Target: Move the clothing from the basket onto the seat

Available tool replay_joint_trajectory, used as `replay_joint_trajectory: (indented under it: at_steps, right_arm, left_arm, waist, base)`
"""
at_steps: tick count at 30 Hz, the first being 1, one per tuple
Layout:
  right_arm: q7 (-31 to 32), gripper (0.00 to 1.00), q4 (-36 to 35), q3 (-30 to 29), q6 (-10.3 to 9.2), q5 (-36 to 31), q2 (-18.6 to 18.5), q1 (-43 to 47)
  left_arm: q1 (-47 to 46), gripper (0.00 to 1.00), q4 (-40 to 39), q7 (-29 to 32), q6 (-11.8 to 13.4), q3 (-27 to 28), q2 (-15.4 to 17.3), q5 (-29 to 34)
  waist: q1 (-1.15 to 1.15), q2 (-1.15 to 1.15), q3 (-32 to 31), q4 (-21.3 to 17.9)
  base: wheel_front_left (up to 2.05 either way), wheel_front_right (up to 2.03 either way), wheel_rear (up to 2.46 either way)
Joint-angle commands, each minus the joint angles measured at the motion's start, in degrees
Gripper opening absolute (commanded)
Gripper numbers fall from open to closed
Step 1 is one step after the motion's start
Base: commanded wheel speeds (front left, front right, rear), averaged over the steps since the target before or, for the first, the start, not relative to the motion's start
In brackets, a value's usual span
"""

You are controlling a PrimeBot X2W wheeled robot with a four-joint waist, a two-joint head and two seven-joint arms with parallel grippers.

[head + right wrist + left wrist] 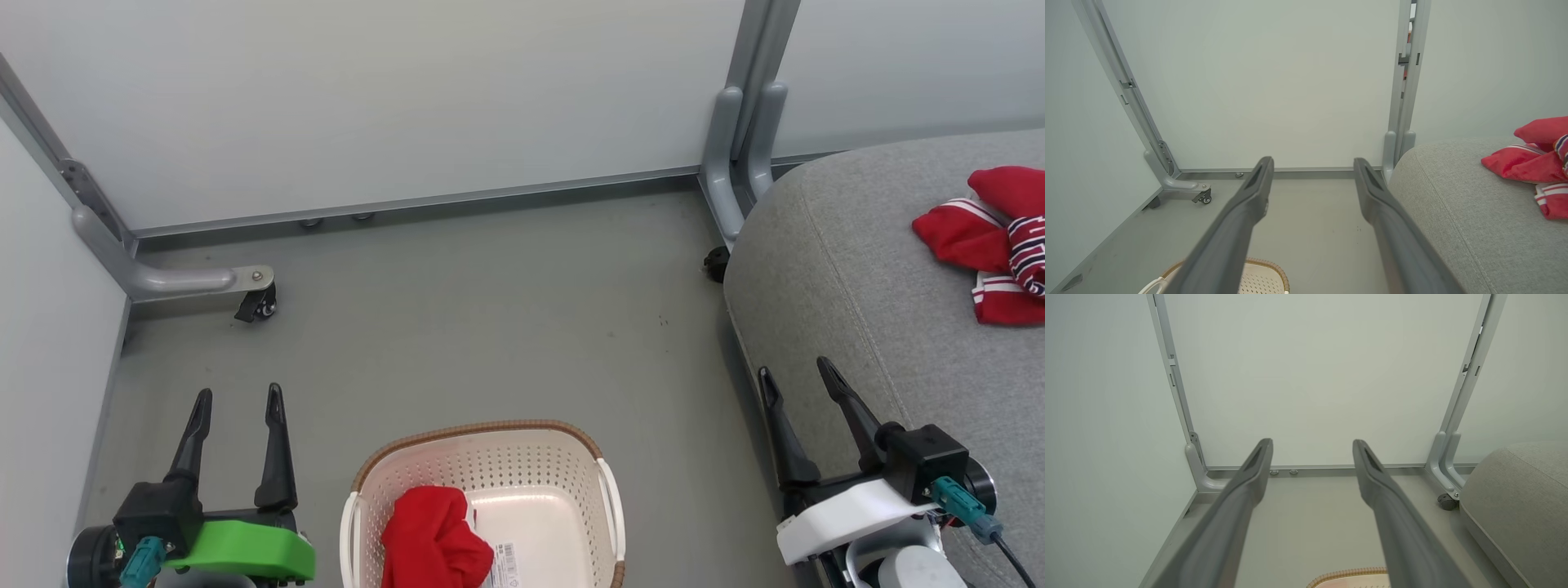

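head view has the basket (482,426) standing on the grey floor (490,310) at the bottom middle, between the two arms. a plain red garment (433,539) lies crumpled inside it against the left wall, just beside a paper label (506,565) on the basket's bottom. the seat (857,269) takes up the right side, well apart from the basket. near its far right edge lies a striped red garment (1000,245), bunched up, with white stripes and a darker lettered part. the left gripper (238,392) hangs over the floor just left of the basket, its two dark fingers spread apart with nothing between them, pointing toward the pale wall panel (408,106). the right gripper (793,367) sits at the seat's near left edge, fingers likewise spread and empty, well apart from both garments. a caster wheel (260,306) on a grey frame foot stands near the left wall. in the left wrist view the fingers are wide apart, with the basket's braided rim at the bottom edge and a corner of the seat at the right. in the right wrist view the fingers are also apart, the basket rim below them and the striped garment on the seat at the far right.
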Motion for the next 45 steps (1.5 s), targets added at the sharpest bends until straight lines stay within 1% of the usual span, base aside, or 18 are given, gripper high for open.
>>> replay_joint_trajectory:
  at_steps: [1,14,19,23,28,31,40,45]
  right_arm:
    - [-0.12,1.0,0.28,-0.08,-0.06,-0.26,-0.2,-0.22]
    - [-0.12,1.0,0.68,0.5,-0.06,-0.48,-0.2,-0.78]
    - [-0.12,1.0,0.29,1.03,-0.06,-0.45,-0.2,-2.01]
    - [-0.12,1.0,-0.53,1.73,-0.06,-0.31,-0.19,-3.25]
    - [-0.12,1.0,-1.66,2.74,-0.07,-0.08,-0.2,-5.38]
    - [-0.12,1.0,-2.29,3.34,-0.06,-0.05,-0.2,-6.94]
    - [-0.12,1.0,-4.61,4.04,-0.06,0.04,-0.18,-11.37]
    - [-0.12,1.0,-5.99,4.21,-0.06,0.67,-0.17,-13.22]
  left_arm:
    - [-0.7,1.0,0.1,-0.04,-0.33,0.22,-0.08,0.71]
    - [-2.17,1.0,0.71,-0.04,-0.73,-0.36,-0.38,0.78]
    - [-4.29,1.0,1.29,-0.05,-1.01,-1.4,-0.37,1.25]
    - [-6.85,1.0,2.32,-0.05,-1.31,-3.15,0.62,1.8]
    - [-10.99,1.0,4.6,-0.05,-1.42,-6.61,2.26,1.68]
    - [-13.71,1.0,6.47,-0.04,-1.43,-9.63,3.64,0.67]
    - [-21.43,1.0,14.8,-0.05,-1.45,-18.46,8.34,-1.21]
    - [-24.86,1.0,19.57,-0.04,-1.45,-22.51,10.14,-2.46]
  waist:
    - [0.0,0.47,-0.02,-0.04]
    - [0.0,0.47,0.25,-0.71]
    - [0.0,0.47,1.52,-1.61]
    - [0.0,0.47,3.65,-2.66]
    - [0.0,0.47,7.41,-4.37]
    - [0.0,0.47,10.04,-5.69]
    - [0.0,0.47,18.89,-9.97]
    - [0.0,0.47,23.43,-11.78]
  base:
    - [0.0,0.0,0.0]
    - [0.0,0.0,0.0]
    - [0.0,0.0,0.0]
    - [0.0,0.0,0.0]
    - [0.0,0.0,0.0]
    - [0.0,0.0,0.0]
    - [0.0,0.0,0.0]
    - [0.0,0.0,0.0]
